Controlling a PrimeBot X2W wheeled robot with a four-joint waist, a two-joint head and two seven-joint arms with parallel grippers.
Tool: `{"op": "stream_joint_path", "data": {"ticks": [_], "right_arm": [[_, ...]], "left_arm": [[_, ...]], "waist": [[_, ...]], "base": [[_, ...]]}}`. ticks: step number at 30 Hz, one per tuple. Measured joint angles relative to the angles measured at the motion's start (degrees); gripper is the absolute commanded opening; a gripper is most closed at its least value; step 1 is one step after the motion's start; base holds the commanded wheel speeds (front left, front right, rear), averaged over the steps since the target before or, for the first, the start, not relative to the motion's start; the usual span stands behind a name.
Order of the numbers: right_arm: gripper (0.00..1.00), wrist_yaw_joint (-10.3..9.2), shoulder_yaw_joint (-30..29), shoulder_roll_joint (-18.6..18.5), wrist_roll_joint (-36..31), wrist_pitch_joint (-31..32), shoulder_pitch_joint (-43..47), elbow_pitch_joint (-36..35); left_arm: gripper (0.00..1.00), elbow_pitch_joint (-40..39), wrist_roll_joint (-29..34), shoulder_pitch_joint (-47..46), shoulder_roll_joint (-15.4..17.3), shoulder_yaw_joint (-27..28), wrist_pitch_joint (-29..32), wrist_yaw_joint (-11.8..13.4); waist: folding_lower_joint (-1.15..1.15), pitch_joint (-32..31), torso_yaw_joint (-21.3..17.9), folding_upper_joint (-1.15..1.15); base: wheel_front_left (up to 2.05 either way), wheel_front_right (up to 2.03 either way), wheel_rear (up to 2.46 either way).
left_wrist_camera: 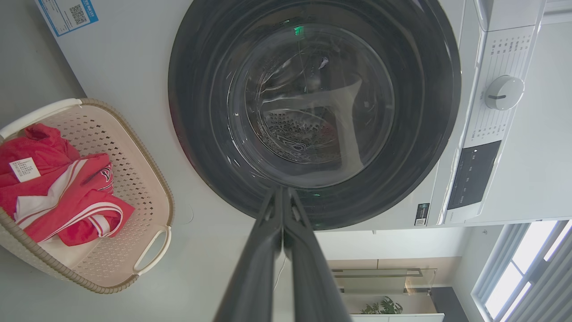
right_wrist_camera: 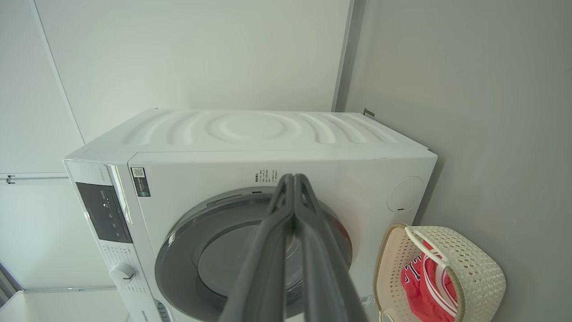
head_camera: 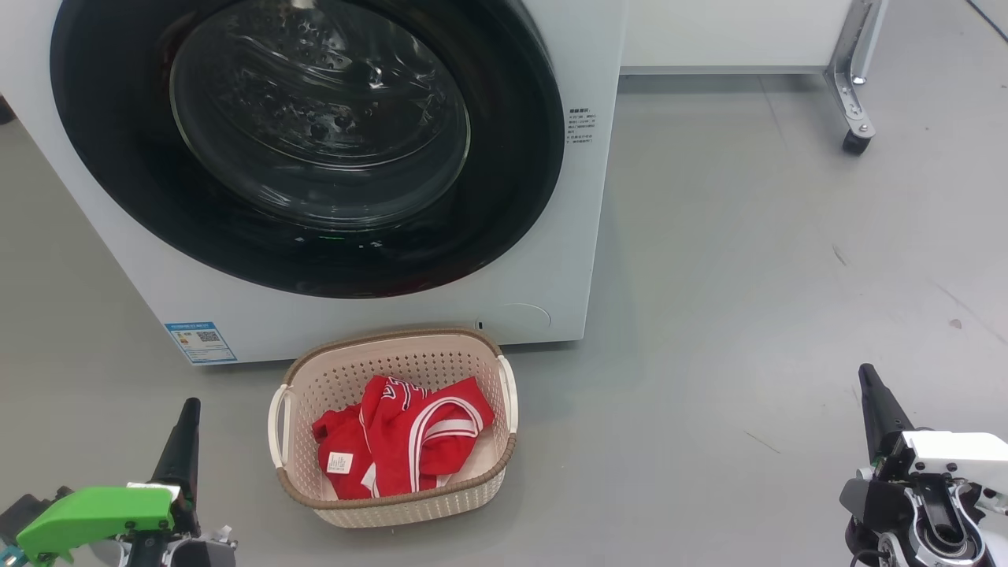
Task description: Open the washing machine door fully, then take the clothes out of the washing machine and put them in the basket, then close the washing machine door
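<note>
Head view, clothes (head_camera: 402, 437) with unreadable label (head_camera: 339, 462), blue QR sticker (head_camera: 200, 342), left hand (head_camera: 189, 408), right hand (head_camera: 867, 372) pinched closed

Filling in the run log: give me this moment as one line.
washing machine door shut | clothes in basket | left gripper shut, empty | right gripper shut, empty | task looks complete

Smooth grey floor (head_camera: 748, 252), white cabinet (head_camera: 732, 35) on castors, bright window (left_wrist_camera: 520, 279)
</note>
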Motion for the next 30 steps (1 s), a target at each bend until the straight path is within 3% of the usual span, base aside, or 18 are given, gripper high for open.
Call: {"op": "stream_joint_path", "data": {"ticks": [30], "right_arm": [[0.00,0.00,-0.15,0.11,-0.03,0.07,0.00,-0.02]], "left_arm": [[0.00,-0.01,0.00,0.00,0.00,0.00,0.00,0.00]], "waist": [[0.00,0.00,0.00,0.00]], "base": [[0.00,0.00,0.00]]}}
